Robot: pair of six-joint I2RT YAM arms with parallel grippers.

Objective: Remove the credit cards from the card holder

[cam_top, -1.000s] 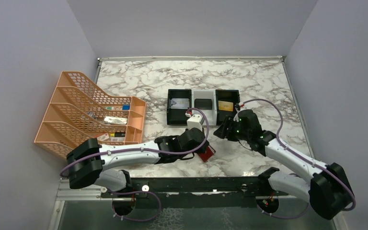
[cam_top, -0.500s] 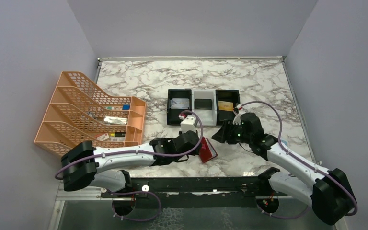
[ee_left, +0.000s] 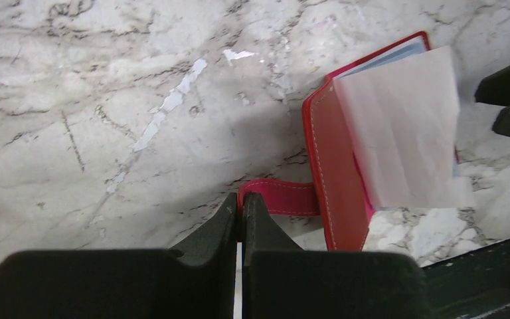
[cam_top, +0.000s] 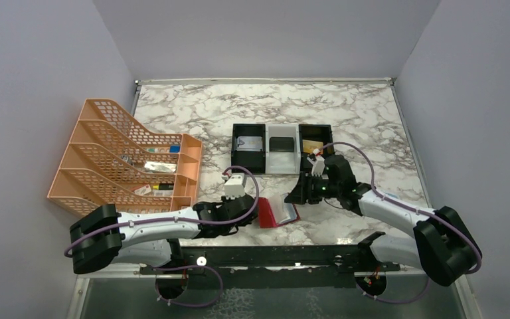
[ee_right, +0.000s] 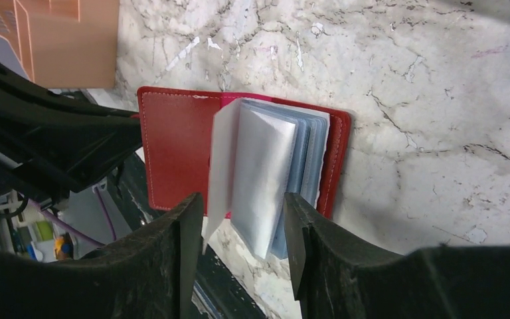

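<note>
Card holder (cam_top: 273, 212) lying open, left gripper (ee_left: 242, 203) pinching its strap

Holder is showing a red stitched cover, lying flat on the marble table (cam_top: 345, 113) at lower centre of the top view. Its clear sleeves (ee_right: 262, 173) are fanning upward, and no card is showing in them. Left gripper is sitting just left of the holder, jaws fully closed and clamping the pink strap (ee_left: 282, 196). Right gripper (ee_right: 242, 199) is hovering at the holder's right edge, jaws standing about half apart, with the sleeves rising between its fingers. Whether they are touching the sleeves cannot be told.
</note>
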